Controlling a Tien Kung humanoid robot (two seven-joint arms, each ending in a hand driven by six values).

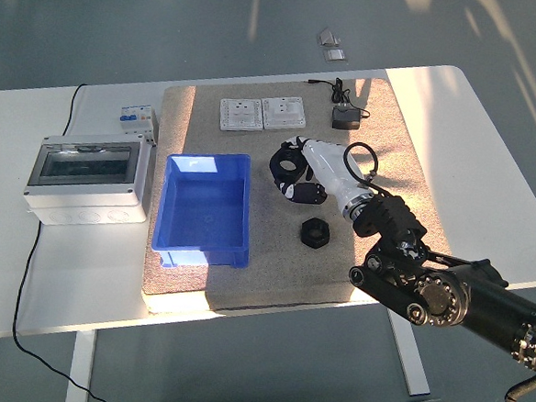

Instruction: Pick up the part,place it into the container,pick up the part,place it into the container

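robot hand: right robot hand (299, 174), white, fingers wrapped around a black ring-shaped part (286, 162), held well above the mat (383, 135)
left arm: not in view
part location: held part sits right of the blue container (205, 206), not over it; second black part (315, 232) lies on the mat, near the container's right wall
risk: grip looks partial, so the part could slip out while crossing to the container
risk 2: a low carry could clip the container's right wall or drop the part outside
counts: 2 black parts, 1 blue container (looks empty), 2 white socket plates (263, 114), 1 black adapter (346, 119), 1 grey breaker box (87, 179) on the desk (492, 161)
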